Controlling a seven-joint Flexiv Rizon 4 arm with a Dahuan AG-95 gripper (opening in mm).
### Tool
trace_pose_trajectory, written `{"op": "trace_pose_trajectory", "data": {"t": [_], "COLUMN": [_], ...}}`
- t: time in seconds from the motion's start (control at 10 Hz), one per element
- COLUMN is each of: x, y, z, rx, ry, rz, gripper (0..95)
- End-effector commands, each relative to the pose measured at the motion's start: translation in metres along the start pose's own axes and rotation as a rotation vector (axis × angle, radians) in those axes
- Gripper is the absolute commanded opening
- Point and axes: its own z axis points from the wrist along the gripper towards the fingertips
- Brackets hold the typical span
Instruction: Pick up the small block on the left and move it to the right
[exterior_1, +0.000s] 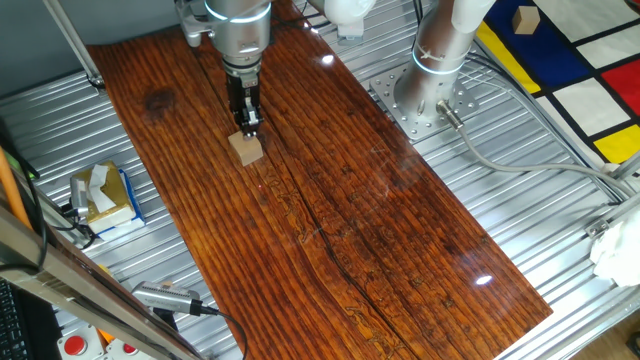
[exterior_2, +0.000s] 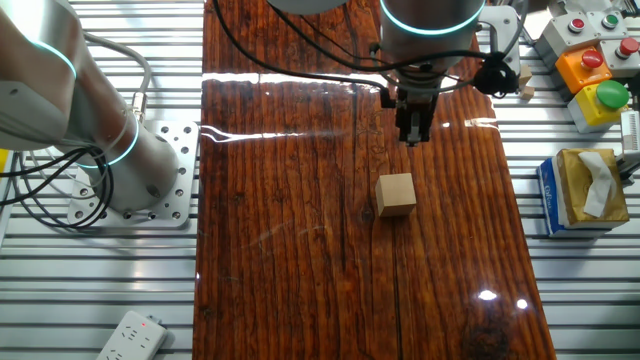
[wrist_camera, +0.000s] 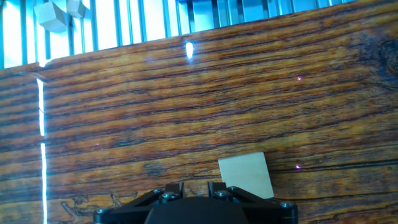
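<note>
The small block (exterior_1: 246, 148) is a plain light-tan wooden cube resting on the dark wooden board (exterior_1: 330, 220). It also shows in the other fixed view (exterior_2: 396, 193) and at the bottom of the hand view (wrist_camera: 245, 176). My gripper (exterior_1: 246, 122) hangs well above and slightly behind the block, apart from it, with its black fingers close together and nothing between them. In the other fixed view the gripper (exterior_2: 413, 132) sits a little beyond the block. In the hand view only the finger bases (wrist_camera: 191, 186) show, left of the block.
A yellow-and-blue tissue box (exterior_1: 105, 195) stands on the metal table beside the board; it also shows in the other fixed view (exterior_2: 585, 185). A second arm's base (exterior_1: 425, 95) is bolted near the board. Button boxes (exterior_2: 595, 70), a power strip (exterior_2: 130, 335) and spare cubes (wrist_camera: 53, 15) lie off the board.
</note>
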Motion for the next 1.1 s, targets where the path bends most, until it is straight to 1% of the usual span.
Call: {"op": "trace_pose_trajectory", "data": {"t": [0.1,0.4,0.5,0.8,0.9,1.1], "x": [0.000,0.000,-0.014,-0.016,-0.016,-0.015], "y": [0.000,0.000,-0.047,-0.050,-0.050,-0.049], "z": [0.000,0.000,-0.005,0.000,0.000,-0.004], "rx": [0.000,0.000,-0.027,-0.026,-0.025,-0.023], "ry": [0.000,0.000,-0.011,-0.013,-0.013,-0.001], "rz": [0.000,0.000,-0.080,-0.092,-0.096,-0.082], "gripper": [19.0,19.0,57.0,57.0,57.0,57.0]}}
